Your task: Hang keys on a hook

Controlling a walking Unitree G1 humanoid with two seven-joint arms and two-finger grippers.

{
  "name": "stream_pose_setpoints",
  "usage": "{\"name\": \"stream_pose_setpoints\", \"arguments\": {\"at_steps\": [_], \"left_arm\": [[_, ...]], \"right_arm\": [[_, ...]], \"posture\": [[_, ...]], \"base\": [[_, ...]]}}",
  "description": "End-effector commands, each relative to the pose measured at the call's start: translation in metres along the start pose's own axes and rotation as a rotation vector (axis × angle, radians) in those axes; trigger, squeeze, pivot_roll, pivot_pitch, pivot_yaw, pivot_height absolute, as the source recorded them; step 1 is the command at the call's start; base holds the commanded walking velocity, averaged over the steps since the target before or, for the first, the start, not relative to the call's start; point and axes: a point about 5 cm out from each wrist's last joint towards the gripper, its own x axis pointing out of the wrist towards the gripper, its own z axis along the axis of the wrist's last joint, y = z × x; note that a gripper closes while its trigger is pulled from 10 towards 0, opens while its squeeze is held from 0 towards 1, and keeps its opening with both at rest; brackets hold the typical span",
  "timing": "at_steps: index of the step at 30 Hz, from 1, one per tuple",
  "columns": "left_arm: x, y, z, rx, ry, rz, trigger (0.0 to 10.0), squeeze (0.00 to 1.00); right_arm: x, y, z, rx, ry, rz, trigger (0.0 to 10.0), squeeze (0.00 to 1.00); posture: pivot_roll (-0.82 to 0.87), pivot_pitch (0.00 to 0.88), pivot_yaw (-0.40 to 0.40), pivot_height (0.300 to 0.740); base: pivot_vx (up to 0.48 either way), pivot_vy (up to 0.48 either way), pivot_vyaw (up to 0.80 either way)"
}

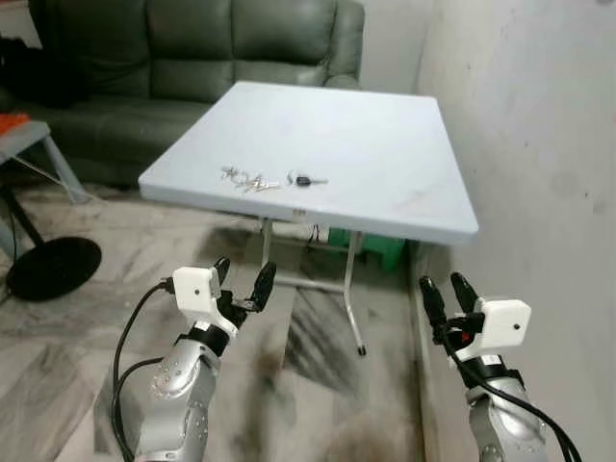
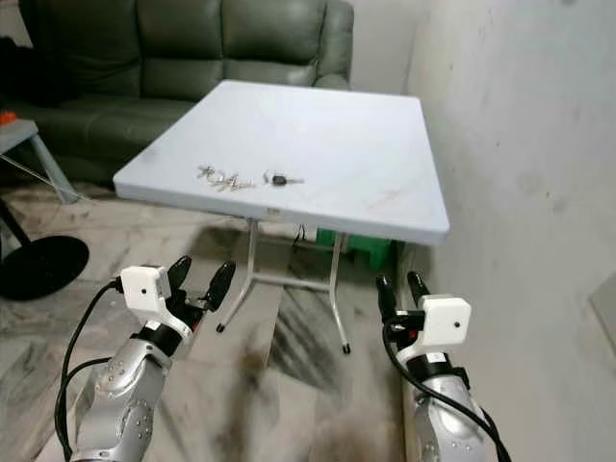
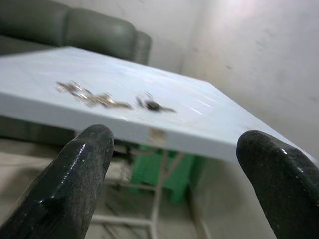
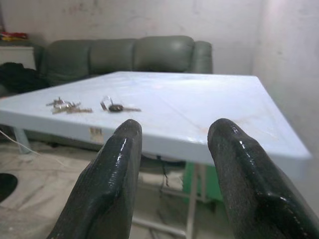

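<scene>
Left end effector point(image 1: 244, 281): fingers spread wide, empty, held low in front of the torso, a little above the level of the table point(image 1: 385, 154) top and short of its near edge. Right end effector point(image 1: 446, 295): fingers parted to a moderate gap, empty, at a similar height, close to the wall point(image 1: 539, 144) on its outer side. Ahead of both, the white table stands on folding legs. The keys lie on it near the front edge: a loose silver bunch point(image 1: 246, 180) forward of the left end effector, and just beside it, toward the right end effector, a single black-headed key on a ring point(image 1: 306, 180). The two lie near each other; contact cannot be told. Both are flat on the surface. Beyond the table, a dark green sofa point(image 1: 192, 48); under it, a green crate point(image 1: 371, 245). Step in hand, by judgement: approach, nothing grasped yet. To do it well: close on the table until the keys are in easy reach, keep the chosen end effector above the top, come down over the ring, not the flat blades, since thin metal on a smooth top will slide. The ring offers an edge to pinch. No hook is in sight, so finding it comes after the pick.
</scene>
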Motion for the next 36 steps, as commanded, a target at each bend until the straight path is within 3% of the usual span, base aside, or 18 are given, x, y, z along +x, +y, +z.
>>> {"name": "stream_pose_setpoints", "arguments": {"at_steps": [1, 14, 21, 26, 36], "left_arm": [[-0.0031, 0.005, -0.0012, 0.004, 0.018, 0.016, 10.0, 0.0], [-0.0019, 0.0016, -0.0036, 0.006, 0.041, 0.028, 10.0, 0.0], [-0.0029, 0.0005, -0.0082, 0.053, 0.062, 0.043, 10.0, 0.0], [-0.0027, -0.0009, -0.0093, -0.006, 0.065, 0.036, 10.0, 0.0], [-0.0024, -0.0007, -0.0085, -0.015, 0.064, 0.043, 10.0, 0.0]], "right_arm": [[0.0041, 0.0065, 0.0029, 0.012, -0.01, 0.021, 10.0, 0.0], [0.0029, 0.0067, 0.0005, -0.013, 0.011, 0.03, 10.0, 0.0], [0.0029, 0.0069, -0.0021, 0.005, 0.025, 0.03, 10.0, 0.0], [0.0034, 0.0067, -0.0028, -0.001, 0.031, 0.035, 10.0, 0.0], [0.0042, 0.0088, -0.003, 0.004, 0.034, 0.042, 10.0, 0.0]], "posture": [[0.0, 0.0, -0.048, 0.74], [0.0, 0.0, -0.047, 0.74], [0.0, 0.0, -0.05, 0.74], [0.01, 0.0, -0.053, 0.74], [0.01, 0.0, -0.055, 0.74]], "base": [[0.48, 0.0, 0.0], [0.457, 0.0, 0.0], [0.0, 0.0, 0.0], [0.0, 0.0, 0.0], [0.0, 0.198, 0.0]]}}
